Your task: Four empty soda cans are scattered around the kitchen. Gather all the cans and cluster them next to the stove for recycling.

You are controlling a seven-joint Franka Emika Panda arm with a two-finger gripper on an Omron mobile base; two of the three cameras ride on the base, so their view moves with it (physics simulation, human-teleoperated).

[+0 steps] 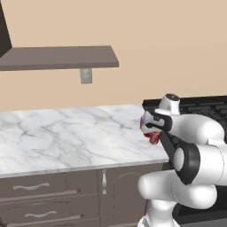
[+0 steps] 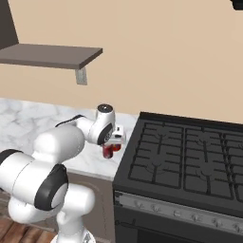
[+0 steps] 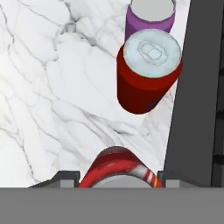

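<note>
My gripper (image 3: 117, 178) is shut on a red soda can (image 3: 117, 166), held upright just above the marble counter (image 3: 52, 96). Ahead of it another red soda can (image 3: 148, 72) stands on the counter, and a purple-pink soda can (image 3: 151, 19) stands right behind that one. Both stand close to the black stove's edge (image 3: 197, 87). In the base views the gripper (image 1: 153, 132) (image 2: 114, 141) hangs over the counter's corner by the stove (image 2: 190, 156) (image 1: 199, 104), with the held red can (image 1: 154, 138) (image 2: 110, 151) showing under the hand.
A brown wall shelf (image 1: 57, 57) (image 2: 47, 56) hangs over the counter, with a metal bracket (image 1: 86, 76) below it. The marble counter (image 1: 66, 133) stretches left of the hand, over dark drawers (image 1: 40, 190). The grated burners (image 2: 199, 152) lie to the right.
</note>
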